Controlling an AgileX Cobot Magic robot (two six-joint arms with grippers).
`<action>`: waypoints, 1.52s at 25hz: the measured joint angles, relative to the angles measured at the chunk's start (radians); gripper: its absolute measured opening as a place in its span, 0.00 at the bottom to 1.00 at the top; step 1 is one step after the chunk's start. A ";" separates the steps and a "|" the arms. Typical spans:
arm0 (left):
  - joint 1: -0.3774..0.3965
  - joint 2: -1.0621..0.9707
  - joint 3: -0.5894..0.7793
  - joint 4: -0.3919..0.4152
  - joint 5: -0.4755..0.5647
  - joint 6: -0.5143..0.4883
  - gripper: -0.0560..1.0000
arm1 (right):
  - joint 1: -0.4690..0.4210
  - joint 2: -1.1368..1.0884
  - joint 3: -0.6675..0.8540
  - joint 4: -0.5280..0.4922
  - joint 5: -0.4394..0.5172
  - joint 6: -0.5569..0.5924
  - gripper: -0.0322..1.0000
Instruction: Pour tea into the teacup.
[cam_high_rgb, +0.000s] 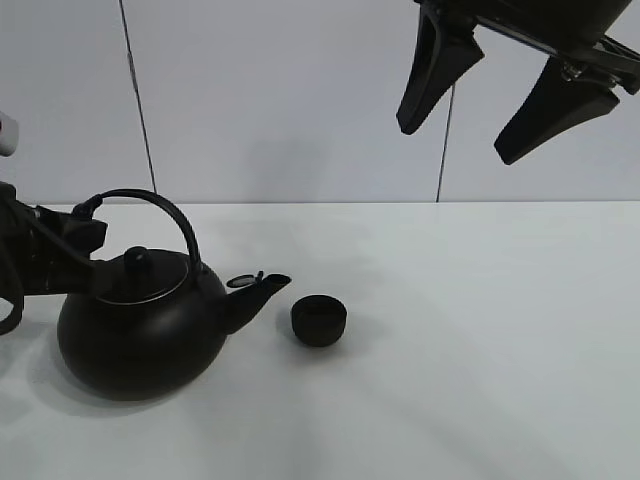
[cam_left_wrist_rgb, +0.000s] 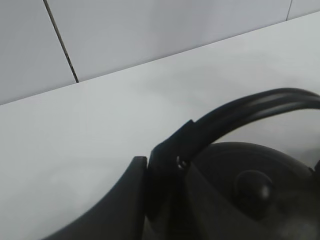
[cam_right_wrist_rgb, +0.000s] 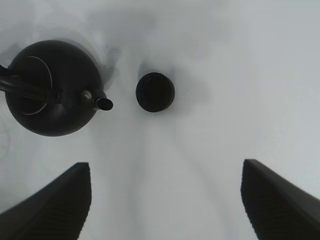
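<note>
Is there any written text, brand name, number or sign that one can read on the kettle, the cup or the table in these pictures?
None: no text, brand, number or sign is readable in any view.
The kettle: plain black, no marking.
The teacup: plain black, no marking.
The table: bare white.

No writing, label, brand, number or sign can be read on anything in these views.

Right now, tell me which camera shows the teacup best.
The right wrist view: it looks straight down on the teacup, whole round rim and dark inside clear, apart from the kettle's spout. The exterior high view shows it from the side, small but unobstructed. The left wrist view misses it.
</note>
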 joint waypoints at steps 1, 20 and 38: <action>0.000 -0.001 0.000 0.000 0.000 0.000 0.17 | 0.000 0.000 0.000 0.000 0.000 0.000 0.58; 0.000 -0.004 0.086 0.010 -0.092 -0.018 0.38 | 0.000 0.000 0.000 0.000 0.000 0.000 0.58; 0.000 -0.050 0.174 0.042 -0.218 -0.179 0.38 | 0.000 0.000 0.000 0.003 -0.003 0.000 0.58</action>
